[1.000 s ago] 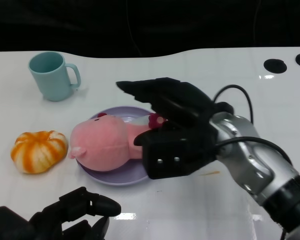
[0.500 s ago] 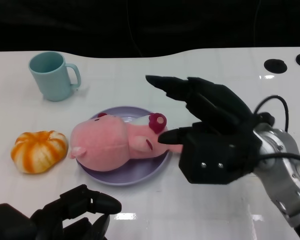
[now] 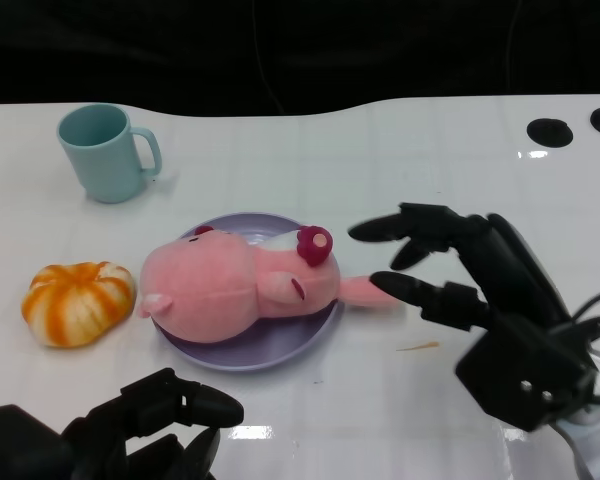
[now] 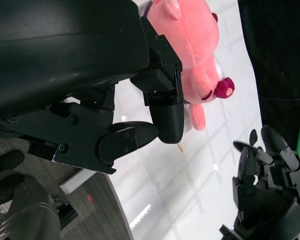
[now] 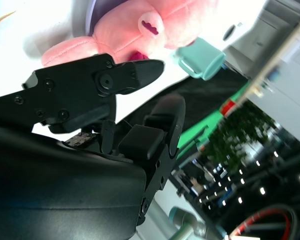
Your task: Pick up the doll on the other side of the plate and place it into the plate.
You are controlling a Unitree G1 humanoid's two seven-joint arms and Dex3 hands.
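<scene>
A pink plush doll [image 3: 235, 285] lies on its side in the lilac plate [image 3: 280, 345], one leg sticking out over the right rim. The doll [image 4: 197, 55] also shows in the left wrist view, and the doll [image 5: 140, 30] fills the far part of the right wrist view. My right hand [image 3: 480, 290] hovers just right of the doll's leg, fingers spread, holding nothing. My left hand [image 3: 130, 430] hovers at the near left edge, fingers curled in, nothing in it.
A teal mug [image 3: 105, 152] stands at the back left. An orange-and-white pumpkin toy [image 3: 78, 302] lies left of the plate. Two dark round holes [image 3: 550, 130] mark the table's far right. A thin small sliver [image 3: 420, 347] lies near my right hand.
My right hand has let go of the doll and drawn back to the right and toward me. The doll stays in the plate. The left hand has not moved.
</scene>
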